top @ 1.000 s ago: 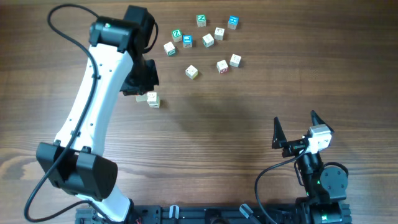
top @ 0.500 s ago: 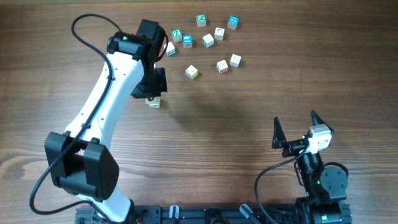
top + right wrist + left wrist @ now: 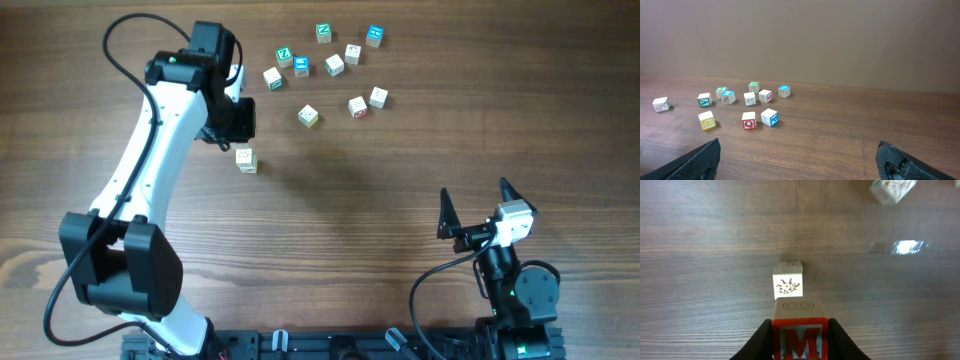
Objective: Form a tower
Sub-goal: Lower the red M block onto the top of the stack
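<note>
Tower (image 3: pixel 245 158): a narrow stack of small pale wooden cubes is standing on the dark wood-grain table (image 3: pixel 400 210), left of centre. Its cream top face is showing a brown sketch (image 3: pixel 788 282). From above I cannot tell how many cubes are sitting in it.

Left gripper (image 3: pixel 232 118): it is hovering up and to the left of the tower, apart from it in the overhead view. In the left wrist view its jaws (image 3: pixel 800 330) are pinching a red cube (image 3: pixel 800 342) from both sides. This is a wooden cube with a red letter M on one face and a pale upper face stamped with two rings. In that view the red cube is sitting just at the near edge of the tower's top face. I cannot tell whether the two are touching.

Loose cubes (image 3: pixel 334 65): about ten small wooden cubes with green, blue, red and yellow faces are lying scattered toward the far edge of the table, well apart from the tower.

Right gripper (image 3: pixel 475 195): it is resting near the right front of the table, its jaws spread wide and holding nothing.
</note>
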### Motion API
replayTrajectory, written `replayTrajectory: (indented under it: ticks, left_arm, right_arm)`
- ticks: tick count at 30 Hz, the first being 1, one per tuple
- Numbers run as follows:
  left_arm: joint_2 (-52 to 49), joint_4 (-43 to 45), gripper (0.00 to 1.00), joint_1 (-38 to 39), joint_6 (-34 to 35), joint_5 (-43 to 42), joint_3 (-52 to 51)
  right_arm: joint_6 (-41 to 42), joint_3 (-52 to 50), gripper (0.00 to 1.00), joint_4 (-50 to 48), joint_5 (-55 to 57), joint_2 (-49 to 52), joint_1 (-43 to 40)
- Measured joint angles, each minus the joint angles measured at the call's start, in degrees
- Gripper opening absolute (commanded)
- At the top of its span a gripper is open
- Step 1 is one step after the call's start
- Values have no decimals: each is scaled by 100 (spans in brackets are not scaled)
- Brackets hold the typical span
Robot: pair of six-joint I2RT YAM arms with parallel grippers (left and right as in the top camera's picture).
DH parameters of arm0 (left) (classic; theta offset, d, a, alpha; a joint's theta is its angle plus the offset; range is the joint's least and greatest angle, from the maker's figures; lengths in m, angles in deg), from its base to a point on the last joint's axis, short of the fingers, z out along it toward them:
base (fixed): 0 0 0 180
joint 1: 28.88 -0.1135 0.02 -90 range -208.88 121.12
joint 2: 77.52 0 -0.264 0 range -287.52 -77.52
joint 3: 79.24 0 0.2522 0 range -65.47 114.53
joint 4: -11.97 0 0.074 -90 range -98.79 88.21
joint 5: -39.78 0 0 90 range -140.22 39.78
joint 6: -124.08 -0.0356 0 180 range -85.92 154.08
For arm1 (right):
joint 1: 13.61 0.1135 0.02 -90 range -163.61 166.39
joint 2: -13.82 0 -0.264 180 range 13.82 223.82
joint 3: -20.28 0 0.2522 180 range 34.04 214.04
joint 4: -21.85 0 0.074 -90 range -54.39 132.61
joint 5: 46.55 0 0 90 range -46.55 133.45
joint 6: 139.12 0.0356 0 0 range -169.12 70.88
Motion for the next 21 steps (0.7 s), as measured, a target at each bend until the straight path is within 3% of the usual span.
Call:
replayTrajectory:
  ticks: [5, 12, 13, 15, 18, 21]
  left_arm:
    - [0, 232, 38, 0, -44, -17, -339]
    - [-2, 326, 37, 0, 70, -17, -407]
    - [-2, 326, 39, 0, 74, -17, -409]
    - [0, 326, 55, 0, 85, -17, -411]
    - [0, 326, 62, 0, 155, -22, -411]
    - [-9, 326, 61, 0, 157, -20, -411]
  right_arm:
    - [0, 0, 100, 0, -2, 0, 0]
    - [0, 0, 100, 0, 0, 0, 0]
    - [0, 0, 100, 0, -2, 0, 0]
    - [0, 0, 100, 0, -2, 0, 0]
    - [0, 0, 99, 0, 0, 0, 0]
    - [0, 0, 100, 0, -2, 0, 0]
